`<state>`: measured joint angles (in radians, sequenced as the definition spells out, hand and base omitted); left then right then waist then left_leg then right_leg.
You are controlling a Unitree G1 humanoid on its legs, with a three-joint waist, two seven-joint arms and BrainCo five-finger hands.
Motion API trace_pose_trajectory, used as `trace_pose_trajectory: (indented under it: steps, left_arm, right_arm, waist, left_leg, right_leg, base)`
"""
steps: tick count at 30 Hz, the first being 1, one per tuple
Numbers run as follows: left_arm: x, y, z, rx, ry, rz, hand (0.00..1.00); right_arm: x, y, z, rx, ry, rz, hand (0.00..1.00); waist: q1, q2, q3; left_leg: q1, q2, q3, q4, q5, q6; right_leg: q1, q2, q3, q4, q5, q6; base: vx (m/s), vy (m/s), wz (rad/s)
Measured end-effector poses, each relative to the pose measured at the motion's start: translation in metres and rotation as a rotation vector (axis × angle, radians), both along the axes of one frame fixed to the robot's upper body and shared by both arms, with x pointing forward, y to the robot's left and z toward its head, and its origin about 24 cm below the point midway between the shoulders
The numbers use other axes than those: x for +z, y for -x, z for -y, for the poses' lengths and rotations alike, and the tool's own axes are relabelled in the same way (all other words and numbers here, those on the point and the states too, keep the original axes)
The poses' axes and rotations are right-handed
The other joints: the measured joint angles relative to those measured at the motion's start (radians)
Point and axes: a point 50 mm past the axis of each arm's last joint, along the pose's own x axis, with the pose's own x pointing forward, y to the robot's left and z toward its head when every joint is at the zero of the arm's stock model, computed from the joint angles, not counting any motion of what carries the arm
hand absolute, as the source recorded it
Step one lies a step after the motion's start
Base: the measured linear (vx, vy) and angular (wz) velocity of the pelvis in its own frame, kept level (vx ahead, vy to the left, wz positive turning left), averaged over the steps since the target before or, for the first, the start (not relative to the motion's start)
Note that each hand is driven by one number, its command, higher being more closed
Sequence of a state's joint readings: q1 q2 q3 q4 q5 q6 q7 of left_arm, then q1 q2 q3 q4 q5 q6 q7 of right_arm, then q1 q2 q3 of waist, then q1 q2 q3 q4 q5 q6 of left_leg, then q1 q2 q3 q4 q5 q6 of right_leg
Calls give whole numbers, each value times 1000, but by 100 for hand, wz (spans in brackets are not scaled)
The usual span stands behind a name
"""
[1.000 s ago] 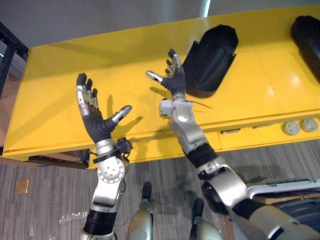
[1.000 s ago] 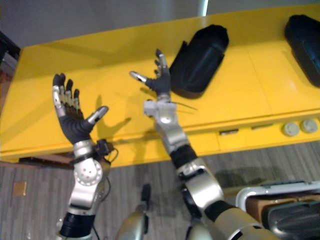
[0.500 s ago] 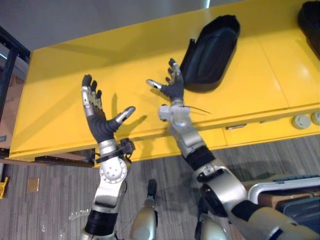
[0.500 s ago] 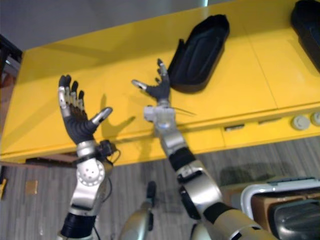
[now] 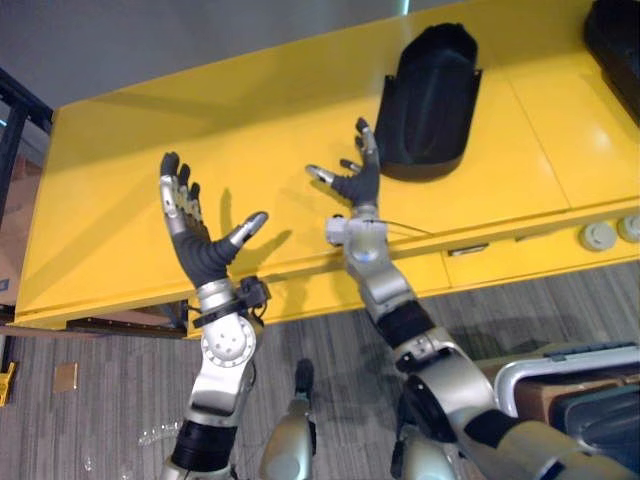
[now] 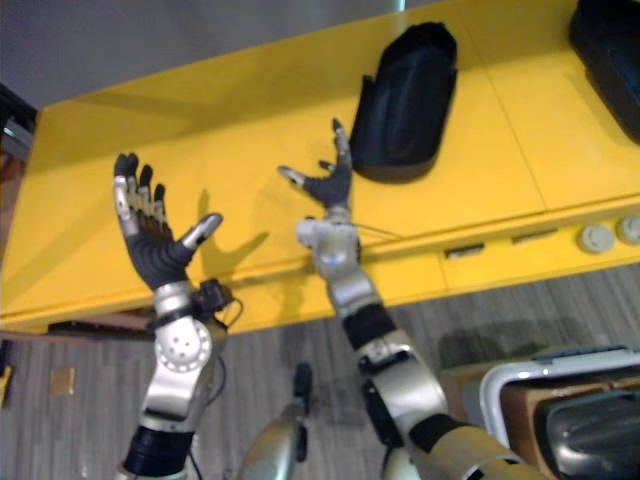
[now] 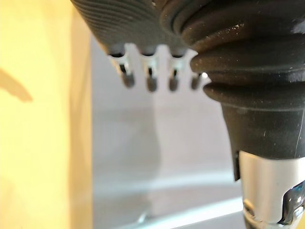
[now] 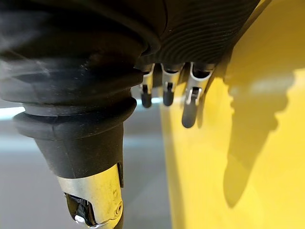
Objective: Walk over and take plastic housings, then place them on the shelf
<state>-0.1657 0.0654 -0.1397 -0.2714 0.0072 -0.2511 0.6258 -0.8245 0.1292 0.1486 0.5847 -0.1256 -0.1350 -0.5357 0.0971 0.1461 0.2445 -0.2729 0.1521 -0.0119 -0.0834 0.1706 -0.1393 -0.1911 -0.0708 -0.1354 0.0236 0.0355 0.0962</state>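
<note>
Nearest, a grey striped floor (image 5: 110,400) runs below the counter, with a small yellowish square (image 5: 66,377) lying on it at the left and a white-rimmed container (image 6: 520,372) at the lower right with something dark inside. Above the floor, both arms are raised in front of the yellow counter (image 5: 130,170). The left hand (image 5: 197,250) is held on edge, palm facing inward, over the counter's near left part; its fingers (image 5: 176,195) are straight and the thumb stands out to the side, holding nothing. Its own wrist view shows the same row of fingers (image 7: 151,81) extended with nothing in them. The right hand (image 5: 358,186) is further in, over the middle of the counter, with its fingers (image 5: 369,140) spread wide and empty. Its fingertips are just beside the near left edge of a black plastic housing (image 5: 430,95) and appear not to touch it. Its wrist view shows its fingers (image 8: 189,102) straight above the yellow surface. Two round grey knobs (image 5: 598,235) sit on the counter's front lip at the right. The black plastic housing lies on the far middle of the counter, open side up, and a second housing (image 5: 615,40) lies at the far right corner, cut off by the edge of the view. A dark frame (image 5: 15,110) stands past the counter's left end.
</note>
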Motion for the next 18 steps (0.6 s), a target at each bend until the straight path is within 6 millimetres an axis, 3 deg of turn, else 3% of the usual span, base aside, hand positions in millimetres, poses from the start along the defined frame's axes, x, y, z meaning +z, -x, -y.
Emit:
trace_pose_trajectory:
  steps: [8,18]
  left_arm:
    - [-3,1,-1,3,0,-14,0]
    - [-13,4,-1,20,46,-62,0]
  right_arm:
    - [-8,11,9,-40,5,18,0]
    - [-17,18,11,-75,32,23,0]
  waist:
    - [-4,0,0]
    - [-33,-1,0]
  left_leg:
    - [11,1,15,-1,-2,0]
    - [19,-9,21,-4,-1,0]
  right_leg:
    - [1,-1,9,3,0,0]
    - [2,-13,4,9,1,3]
  base:
    - [-6,-1,-4]
    - [0,0,0]
